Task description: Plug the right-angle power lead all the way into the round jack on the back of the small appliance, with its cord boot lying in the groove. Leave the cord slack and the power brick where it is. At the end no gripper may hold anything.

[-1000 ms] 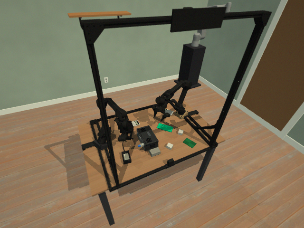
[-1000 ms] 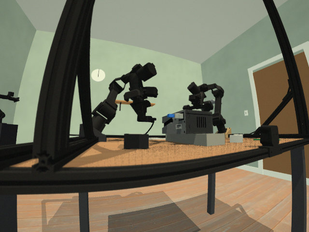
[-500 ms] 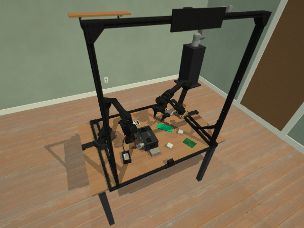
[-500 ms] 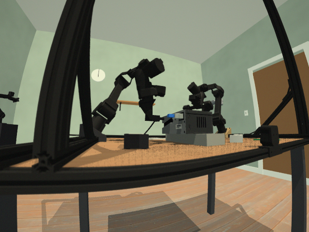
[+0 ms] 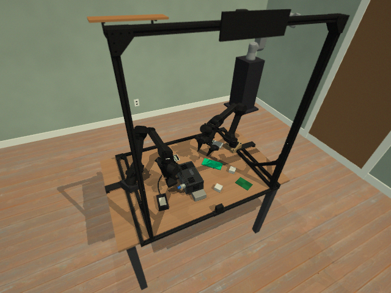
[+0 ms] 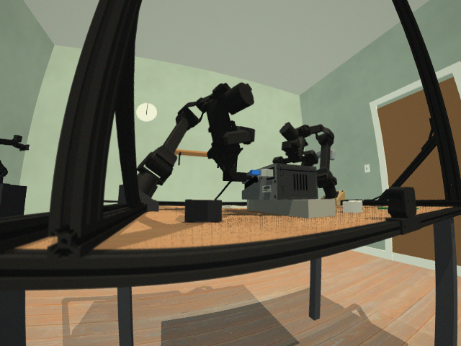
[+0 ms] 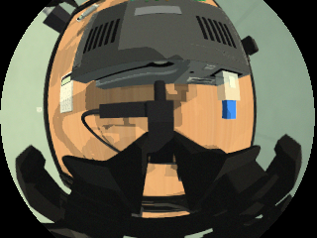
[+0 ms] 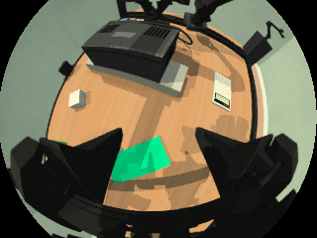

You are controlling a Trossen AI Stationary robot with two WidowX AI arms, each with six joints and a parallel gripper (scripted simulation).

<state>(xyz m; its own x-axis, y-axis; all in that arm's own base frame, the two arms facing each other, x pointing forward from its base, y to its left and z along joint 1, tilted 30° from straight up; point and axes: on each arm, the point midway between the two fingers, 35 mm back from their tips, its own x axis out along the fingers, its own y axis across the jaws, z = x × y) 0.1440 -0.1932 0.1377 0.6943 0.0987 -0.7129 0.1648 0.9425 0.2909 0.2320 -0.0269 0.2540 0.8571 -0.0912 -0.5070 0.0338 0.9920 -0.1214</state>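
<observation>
And here's the left gripper [image 5: 172, 182] [image 6: 235, 176] [image 7: 160, 135], right up at the back of the small appliance [image 5: 191, 177] [image 6: 297, 182] [image 7: 163, 30] [image 8: 131, 46], clamped firmly on the right-angle power lead [image 7: 160, 113]! The barrel [image 7: 159, 89] points straight at the appliance's rear; the lead's body is outside, and whether the tip has touched or entered the jack, I can't tell. Out to one side goes the cord boot [image 7: 124, 109], with the cord [image 5: 158, 182] [image 6: 223, 190] [image 7: 87, 122] bending round in a loop. The power brick [image 5: 162, 202] [image 6: 203, 210] sits on the table near the appliance, which stands on a grey plinth [image 5: 199, 195] [image 6: 320, 207] [image 8: 177, 81]. Look at that blue-ended connector [image 5: 181, 187] [image 6: 255, 172] [image 7: 229, 109], jutting from the same rear side! Across the table, the right gripper [image 5: 204, 152] [image 6: 294, 161] [image 8: 159, 132] hangs wide open, nothing in its grasp, above the table near a bright green sheet [image 5: 212, 163] [image 8: 144, 159].
</observation>
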